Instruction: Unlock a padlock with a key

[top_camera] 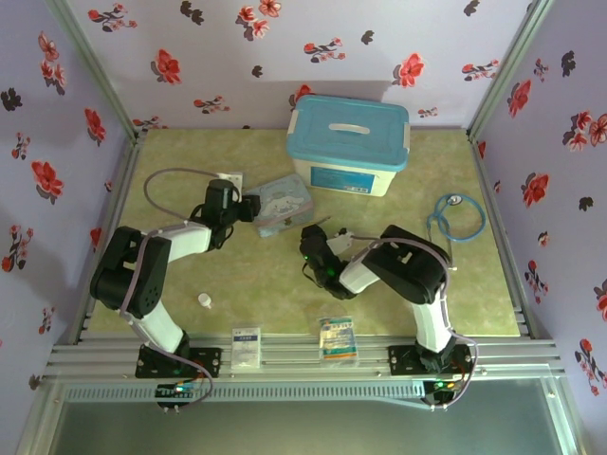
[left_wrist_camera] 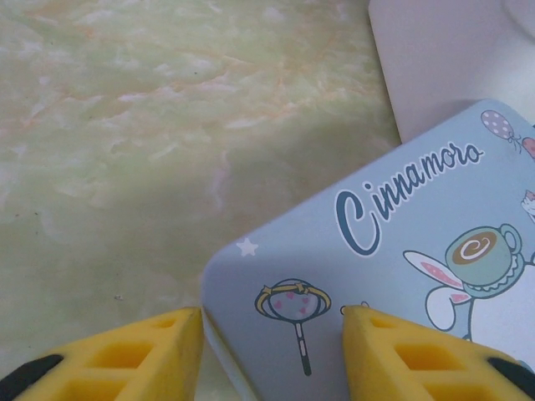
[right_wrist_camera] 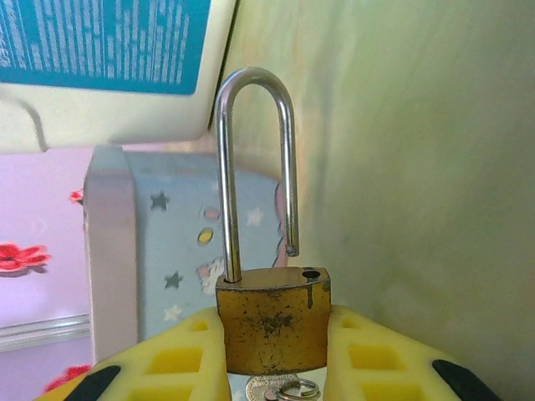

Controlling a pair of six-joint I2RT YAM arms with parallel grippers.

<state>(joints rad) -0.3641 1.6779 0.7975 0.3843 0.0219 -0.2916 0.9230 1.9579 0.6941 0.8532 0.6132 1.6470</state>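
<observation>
While the left tool [left_wrist_camera: 272,316], spread wide at the frame's bottom, straddles a corner of the light-blue tin [left_wrist_camera: 401,251] on the desk [left_wrist_camera: 125,125], probably steadying it, the right tool [right_wrist_camera: 274,316] clamps the padlock [right_wrist_camera: 272,326] upright at bottom centre; shackle [right_wrist_camera: 251,79] sprung free, key [right_wrist_camera: 284,389] apparently seated beneath.

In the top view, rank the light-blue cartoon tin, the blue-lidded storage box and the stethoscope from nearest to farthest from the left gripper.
From the left gripper:
1. the light-blue cartoon tin, right at its fingertips, just to the right.
2. the blue-lidded storage box, beyond the tin, toward the back.
3. the stethoscope, far off to the right.
</observation>
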